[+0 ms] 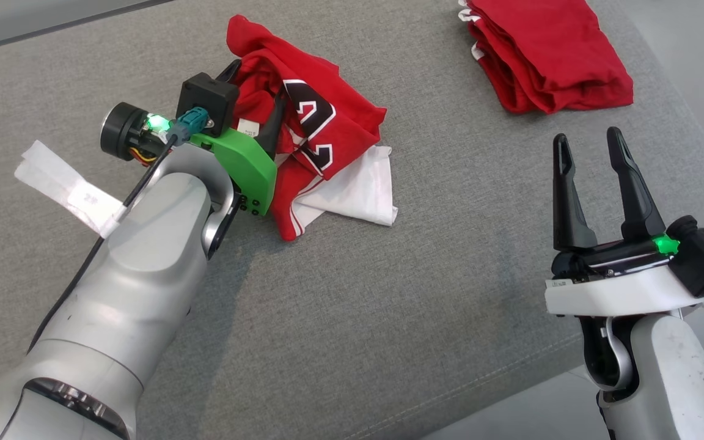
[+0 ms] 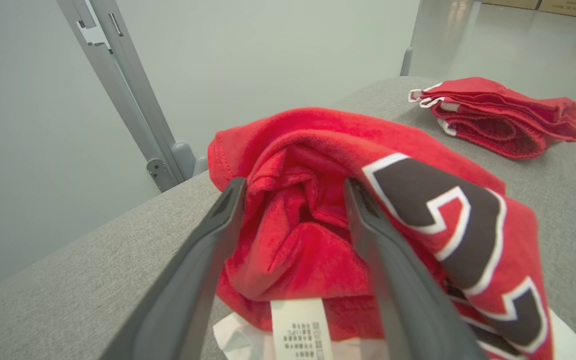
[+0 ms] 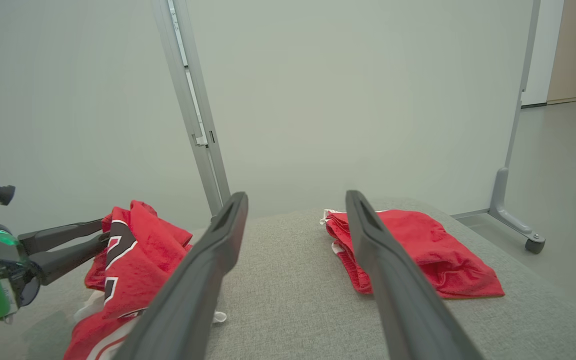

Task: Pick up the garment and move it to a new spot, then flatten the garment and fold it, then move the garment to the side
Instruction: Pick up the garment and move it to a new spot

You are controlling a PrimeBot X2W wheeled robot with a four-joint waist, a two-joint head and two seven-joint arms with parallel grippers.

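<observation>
Grey surface [image 1: 388, 305]: one crumpled garment [image 1: 352, 122], one folded garment [image 1: 547, 55].

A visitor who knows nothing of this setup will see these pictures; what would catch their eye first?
First the crumpled red jersey with its bold black-and-white number, mid-left on the grey cushion, a fold of it between the open fingers of the left gripper. Then the neatly folded red garment at the far right, and the right gripper, open above bare cushion at the near right.
</observation>
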